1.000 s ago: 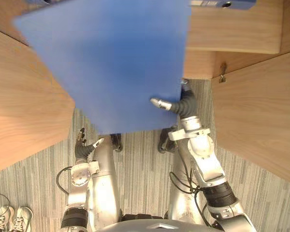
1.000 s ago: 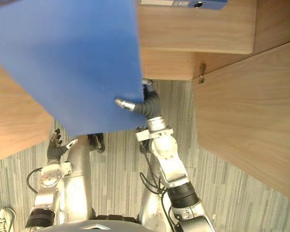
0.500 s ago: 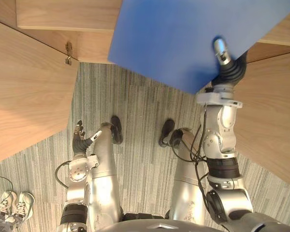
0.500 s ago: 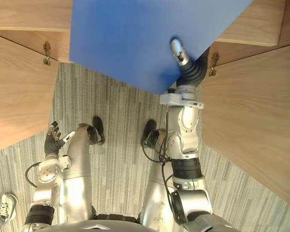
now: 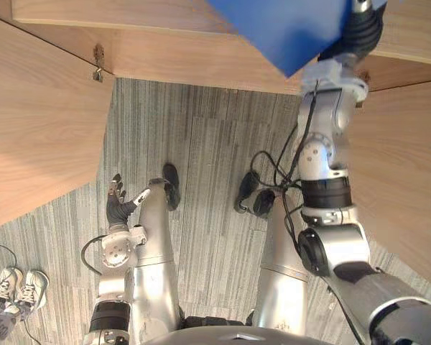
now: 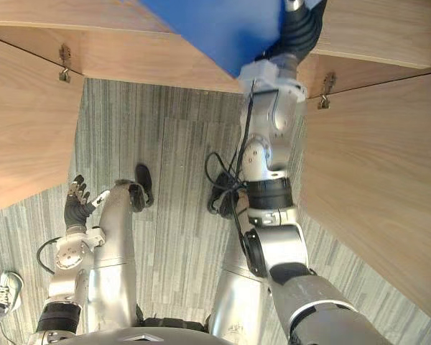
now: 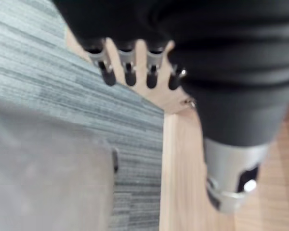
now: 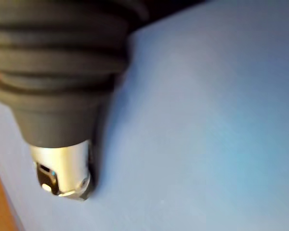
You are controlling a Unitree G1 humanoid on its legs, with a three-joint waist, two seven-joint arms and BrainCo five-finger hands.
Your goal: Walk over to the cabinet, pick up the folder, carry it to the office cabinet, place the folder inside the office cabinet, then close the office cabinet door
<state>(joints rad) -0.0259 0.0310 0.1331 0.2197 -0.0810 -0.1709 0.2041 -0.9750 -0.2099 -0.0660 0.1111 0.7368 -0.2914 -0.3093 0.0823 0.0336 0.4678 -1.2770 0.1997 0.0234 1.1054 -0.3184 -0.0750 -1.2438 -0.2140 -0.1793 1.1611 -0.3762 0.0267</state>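
A flat blue folder (image 5: 291, 25) is held high at the cabinet's front edge, most of it past the top of the eye views. My right hand (image 5: 362, 31) grips its lower right corner on a raised arm. In the right wrist view the thumb (image 8: 62, 171) lies pressed on the blue folder (image 8: 207, 120) face, and the fingers behind it are hidden. My left hand (image 5: 118, 207) hangs low beside my body, fingers (image 7: 129, 70) straight and holding nothing.
The wooden cabinet's shelf front (image 5: 165, 54) runs across the top. Its two doors stand open, one at the left (image 5: 36, 122) and one at the right (image 5: 406, 165). Striped grey carpet (image 5: 208, 165) lies between them. A person's shoes (image 5: 11, 295) are at the lower left.
My right arm has pushed the folder forward toward the cabinet shelf, so less of it shows. The view stayed nearly steady. The left hand stays at my side.
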